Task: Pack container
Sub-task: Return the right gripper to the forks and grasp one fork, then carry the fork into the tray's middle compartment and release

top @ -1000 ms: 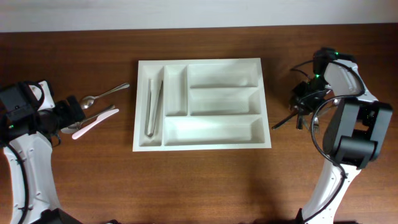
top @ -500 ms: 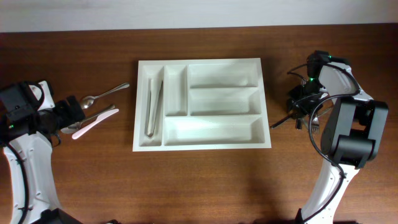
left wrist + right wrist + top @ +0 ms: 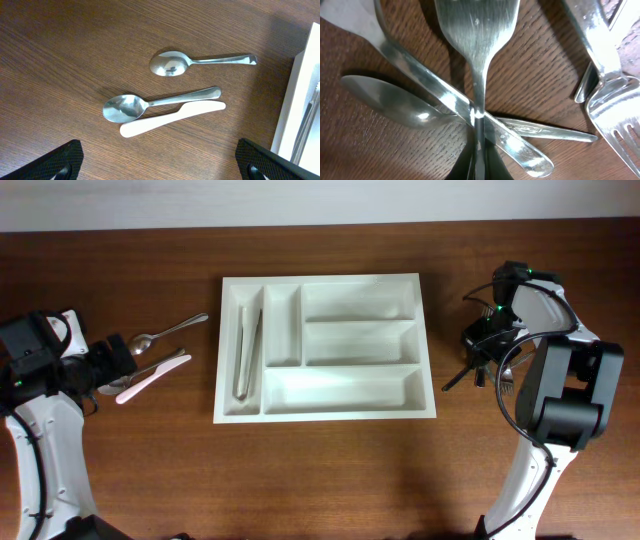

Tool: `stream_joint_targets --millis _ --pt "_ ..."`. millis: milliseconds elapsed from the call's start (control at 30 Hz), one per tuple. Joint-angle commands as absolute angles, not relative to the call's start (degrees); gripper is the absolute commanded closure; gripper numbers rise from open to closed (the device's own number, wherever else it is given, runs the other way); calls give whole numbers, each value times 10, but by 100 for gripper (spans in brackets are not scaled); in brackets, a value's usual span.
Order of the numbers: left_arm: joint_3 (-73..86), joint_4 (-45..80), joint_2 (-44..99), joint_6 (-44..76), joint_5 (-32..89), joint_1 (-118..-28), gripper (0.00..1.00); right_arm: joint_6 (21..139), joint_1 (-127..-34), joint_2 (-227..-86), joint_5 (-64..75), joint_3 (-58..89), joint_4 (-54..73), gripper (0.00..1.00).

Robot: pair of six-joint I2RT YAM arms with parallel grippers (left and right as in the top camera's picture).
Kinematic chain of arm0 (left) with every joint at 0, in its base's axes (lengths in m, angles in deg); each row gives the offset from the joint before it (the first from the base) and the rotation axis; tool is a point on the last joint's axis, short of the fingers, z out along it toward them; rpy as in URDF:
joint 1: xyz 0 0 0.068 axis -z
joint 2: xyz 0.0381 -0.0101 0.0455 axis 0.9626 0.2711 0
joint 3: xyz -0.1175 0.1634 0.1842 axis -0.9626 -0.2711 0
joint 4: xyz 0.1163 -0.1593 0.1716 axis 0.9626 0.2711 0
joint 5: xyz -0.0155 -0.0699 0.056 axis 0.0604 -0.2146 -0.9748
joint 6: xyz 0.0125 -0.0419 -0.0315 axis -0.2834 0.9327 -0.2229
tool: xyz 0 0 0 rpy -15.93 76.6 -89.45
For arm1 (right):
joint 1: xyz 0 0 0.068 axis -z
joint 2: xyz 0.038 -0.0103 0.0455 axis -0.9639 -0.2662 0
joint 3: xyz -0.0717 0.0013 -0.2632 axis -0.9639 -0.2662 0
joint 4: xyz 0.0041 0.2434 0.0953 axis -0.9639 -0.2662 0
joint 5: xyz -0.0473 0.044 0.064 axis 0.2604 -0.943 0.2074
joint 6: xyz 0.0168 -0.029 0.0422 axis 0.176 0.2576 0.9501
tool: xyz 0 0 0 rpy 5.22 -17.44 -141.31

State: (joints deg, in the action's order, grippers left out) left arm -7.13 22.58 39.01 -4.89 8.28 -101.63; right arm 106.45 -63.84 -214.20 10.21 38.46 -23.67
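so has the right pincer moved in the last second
yes, the right pincer moved just a touch, slightly lower, now shut on a steel utensil

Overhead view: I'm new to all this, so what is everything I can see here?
container: one, white, table centre, five compartments
tongs: one, silver, in container's leftmost narrow compartment
spoons: two, silver, left of container
knife: one, white, right beside one spoon
cutlery pile: at least four pieces, silver, right of container
table: one, brown wood
left pincer: one, black, open above the spoons
right pincer: one, black, closed on a steel handle in the pile
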Motion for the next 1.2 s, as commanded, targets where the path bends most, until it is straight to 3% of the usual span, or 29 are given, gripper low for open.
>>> stream_joint_targets --millis 0,400,600,900,1167 --pt "-62 226 393 -43 93 -1018 1 1060 -641 -2142 136 376 -235 96" --pt "-62 226 393 -43 93 -1018 1 898 -669 -2045 134 378 -224 96" --pt "-62 226 393 -43 93 -1018 1 876 -703 -1992 133 378 -222 96" --pt "-62 226 393 -43 93 -1018 1 555 -803 -1969 90 378 -220 96" --pt "-62 226 393 -43 93 -1018 1 404 -878 -1969 95 378 -208 96"
